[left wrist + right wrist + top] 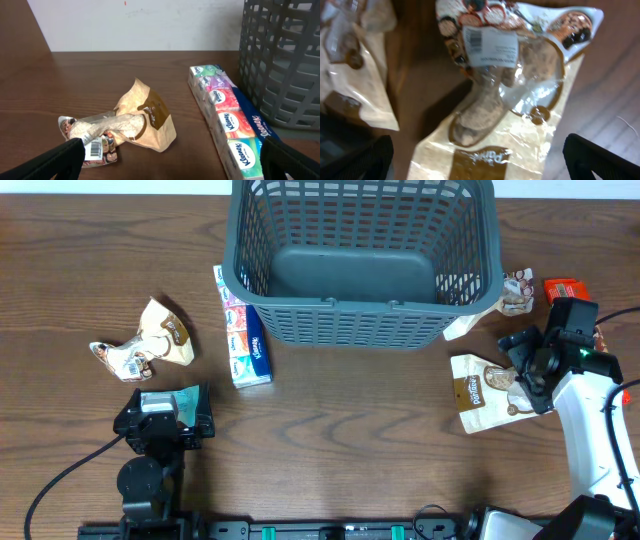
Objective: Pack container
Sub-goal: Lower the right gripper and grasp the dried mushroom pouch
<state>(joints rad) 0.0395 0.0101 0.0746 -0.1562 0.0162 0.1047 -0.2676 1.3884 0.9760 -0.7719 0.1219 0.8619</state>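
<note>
1. Overhead: looks straight down on the table point(350, 430) from well above.
2. Left wrist: sits low, faces across the table, near a crumpled packet point(145, 117) and tissue pack point(225, 125), both shared with overhead.
3. Right wrist: points down, very close over a snack pouch point(490, 105), shared with overhead.

Straight ahead of the left gripper point(172, 405), a little to its left, a crumpled bag point(125, 125) lies on the table point(350, 440). Ahead to its right a tissue pack point(225, 115) lies lengthwise, just beside the basket point(280, 60), which stands further right. The right gripper point(522, 370) hangs directly over a snack bag point(505, 90); a second bag point(350, 70) lies near, to the left in its wrist view.
</note>
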